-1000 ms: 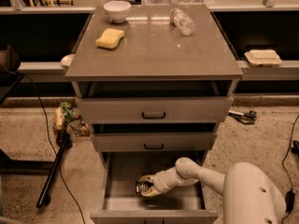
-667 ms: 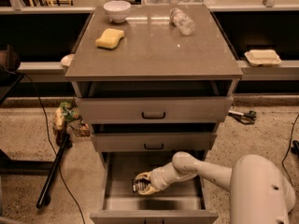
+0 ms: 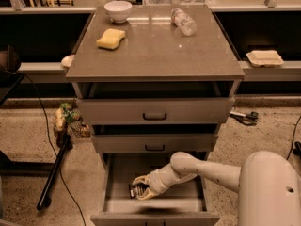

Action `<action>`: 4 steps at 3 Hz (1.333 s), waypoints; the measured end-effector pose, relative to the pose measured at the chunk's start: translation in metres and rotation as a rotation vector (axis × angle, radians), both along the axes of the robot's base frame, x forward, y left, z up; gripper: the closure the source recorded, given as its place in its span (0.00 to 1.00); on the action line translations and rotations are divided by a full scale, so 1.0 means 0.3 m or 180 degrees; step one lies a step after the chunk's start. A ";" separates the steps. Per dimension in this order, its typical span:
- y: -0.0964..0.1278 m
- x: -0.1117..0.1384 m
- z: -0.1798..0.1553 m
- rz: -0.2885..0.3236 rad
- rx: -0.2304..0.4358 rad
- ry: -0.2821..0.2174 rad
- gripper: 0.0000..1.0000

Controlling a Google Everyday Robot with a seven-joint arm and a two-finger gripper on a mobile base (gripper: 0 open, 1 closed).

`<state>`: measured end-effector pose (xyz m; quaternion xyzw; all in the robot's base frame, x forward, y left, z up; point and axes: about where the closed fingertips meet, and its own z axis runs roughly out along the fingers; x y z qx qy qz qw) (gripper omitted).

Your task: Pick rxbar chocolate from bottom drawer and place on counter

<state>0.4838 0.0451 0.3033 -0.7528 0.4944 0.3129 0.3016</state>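
At the far left a black pole (image 3: 52,172) lies slanted on the speckled floor with a thin cable (image 3: 47,140) beside it, well apart from the cabinet's left side, and a small colourful heap (image 3: 69,120) sits between them near the cabinet's corner. On the counter (image 3: 155,62) a yellow sponge (image 3: 111,38) rests near the left edge and a white bowl (image 3: 118,9) stands at the back edge just behind it; the middle and the whole front strip up to the thick front edge show bare surface, while a clear bottle (image 3: 183,21) lies on its side towards the back right. The two upper drawers (image 3: 155,126) stand slightly out, and their fronts overhang the back of the bottom drawer (image 3: 109,187), which is pulled well out, its front panel reaching the lower edge of the view. The rxbar chocolate (image 3: 135,190) is held above the drawer floor in the left half, near the front, with a strip of bare floor between it and the left wall. The gripper (image 3: 141,189) is down inside the drawer just right of the bar, its pale fingers (image 3: 139,179) closed to the bar's width, one on the far side and one on the near side, with the bar's right end between them. The arm (image 3: 202,168) runs in from the right, passing below the middle drawer's front and over the drawer's right wall. Further right a takeaway box (image 3: 265,58) sits on a ledge, a hand tool (image 3: 244,117) lies on the floor, and the robot's body (image 3: 270,192) fills the lower right corner.
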 end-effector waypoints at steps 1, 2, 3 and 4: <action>0.003 -0.018 0.062 -0.0037 0.0143 0.0092 1.00; -0.003 -0.049 0.233 -0.0120 0.0274 0.0107 1.00; -0.009 -0.065 0.442 -0.0083 0.0297 0.0010 1.00; -0.009 -0.065 0.442 -0.0083 0.0297 0.0010 1.00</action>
